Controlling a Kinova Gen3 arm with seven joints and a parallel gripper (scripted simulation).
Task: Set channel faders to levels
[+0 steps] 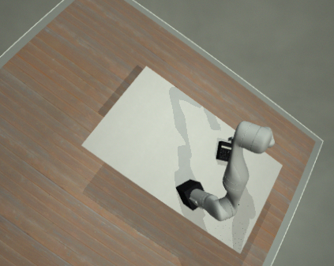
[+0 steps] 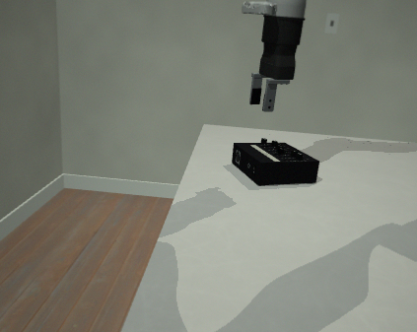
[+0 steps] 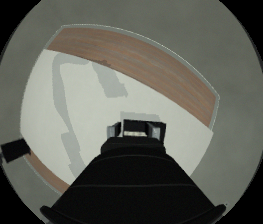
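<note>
The lighting desk (image 2: 277, 166) (image 1: 223, 152) is a small black box standing flat on the white table (image 2: 282, 253) (image 1: 139, 120). A white tape strip (image 2: 264, 153) runs along its top beside small fader caps (image 2: 274, 144); the written levels and cap positions are too small to read. My gripper (image 2: 262, 96) (image 3: 133, 127) is open and empty. It points down and hangs well above the desk's far left end. In the overhead view the arm covers the gripper and part of the desk. The wrist view shows part of the desk.
The arm's black base (image 1: 189, 192) stands on the table near its front edge. A black block (image 3: 12, 150) shows at the left rim of the wrist view. Wooden floor (image 2: 70, 243) surrounds the table, with a grey wall behind.
</note>
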